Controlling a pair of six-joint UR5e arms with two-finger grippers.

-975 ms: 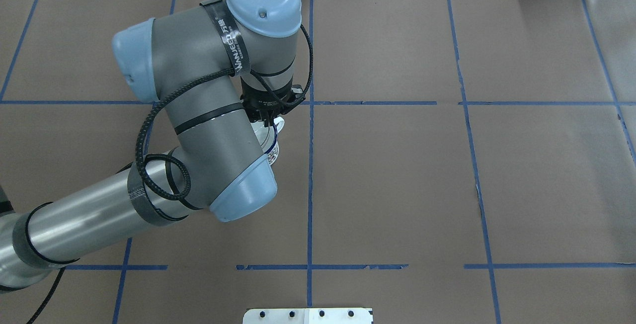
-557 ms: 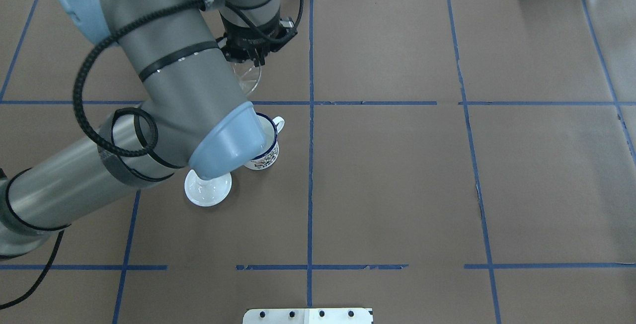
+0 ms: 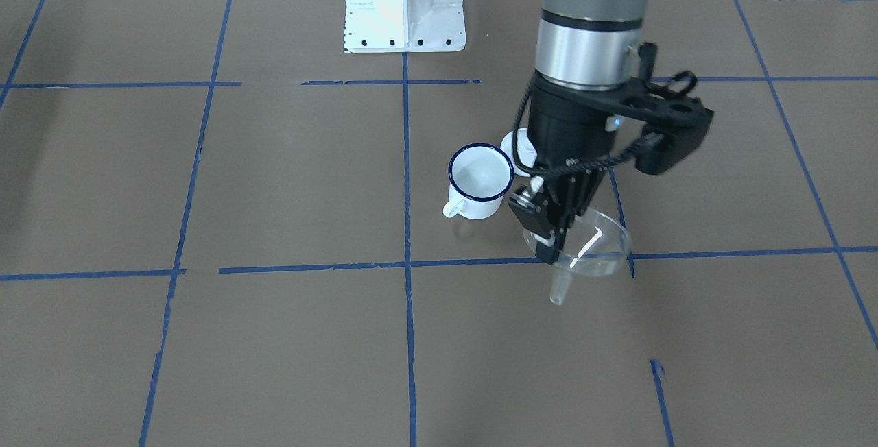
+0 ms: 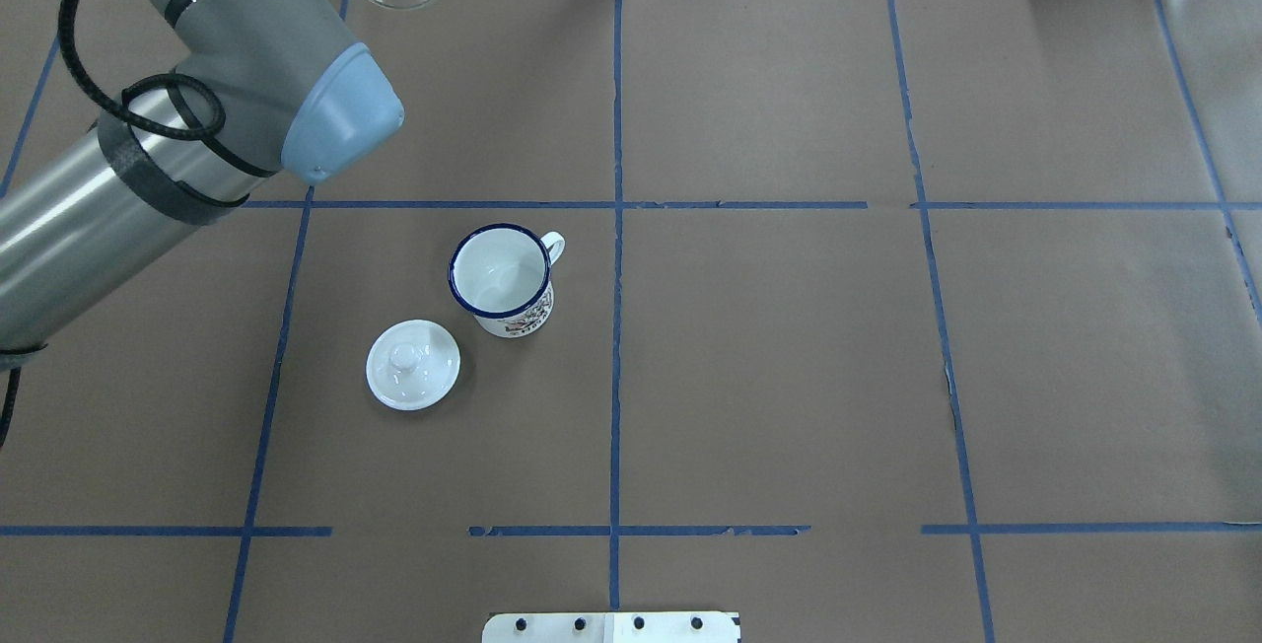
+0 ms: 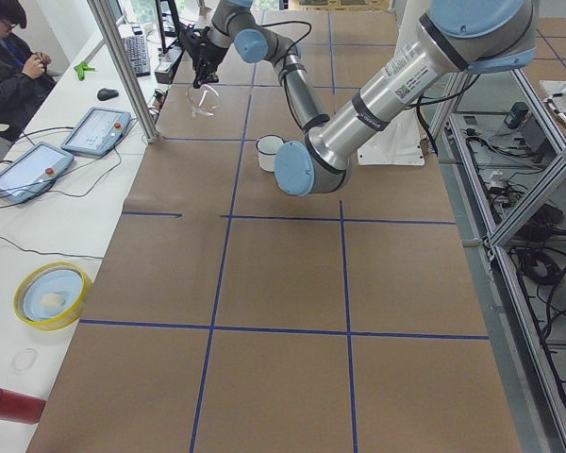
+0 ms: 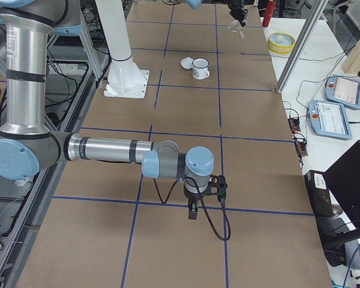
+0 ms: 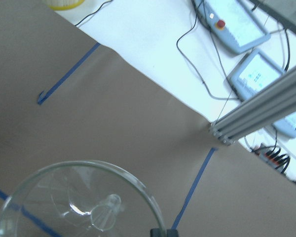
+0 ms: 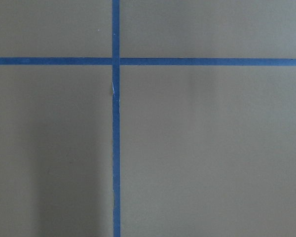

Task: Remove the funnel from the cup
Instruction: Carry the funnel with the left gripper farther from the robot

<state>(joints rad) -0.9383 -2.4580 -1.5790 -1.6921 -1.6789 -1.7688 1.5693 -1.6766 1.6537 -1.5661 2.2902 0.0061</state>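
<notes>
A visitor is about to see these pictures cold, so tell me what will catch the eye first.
The clear funnel stands out: the left tool pinches it by the rim and holds it spout down, above the table. Close by, the white cup with a blue rim stands upright and empty, and a white lid lies beside it.

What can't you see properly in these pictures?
- Overhead view: the left gripper holding the funnel is cut off by the top edge, and only part of the funnel shows.
- Front view: the lid is half hidden behind that gripper.
- Right side view: the left gripper is too small to tell whether it is open or shut.
- Overhead view: the picture on the cup is too small to make out.
</notes>
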